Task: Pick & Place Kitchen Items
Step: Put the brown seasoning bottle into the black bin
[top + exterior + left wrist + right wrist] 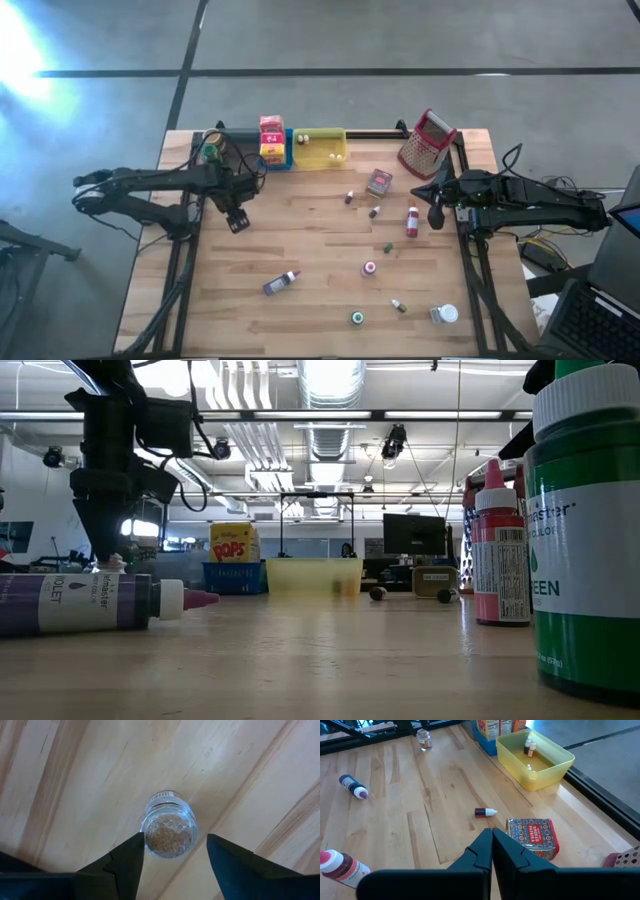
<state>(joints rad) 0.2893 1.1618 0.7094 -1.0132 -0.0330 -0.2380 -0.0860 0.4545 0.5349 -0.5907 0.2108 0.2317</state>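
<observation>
Left gripper [175, 852] poised directly above a small clear glass spice jar [169, 826] that stands upright on the bare wooden table [310, 250] at its left side, well apart from the blue tray [281, 150] and yellow tray [320, 150] at the far edge. The two dark fingers [127, 862] straddle the jar, parted slightly wider than its body, with a sliver of table showing on each side; nothing is gripped. The jar is probably light, rigid and smooth-walled, so likely slippery and breakable under a hard squeeze; the sensible hold is across the straight cylindrical wall below the shoulder, pads square to the glass. Its brown granular filling may shift if tilted. Right gripper [492, 851] waits at the table's right side, fingers pressed together and empty, near the paprika tin [532, 837].
</observation>
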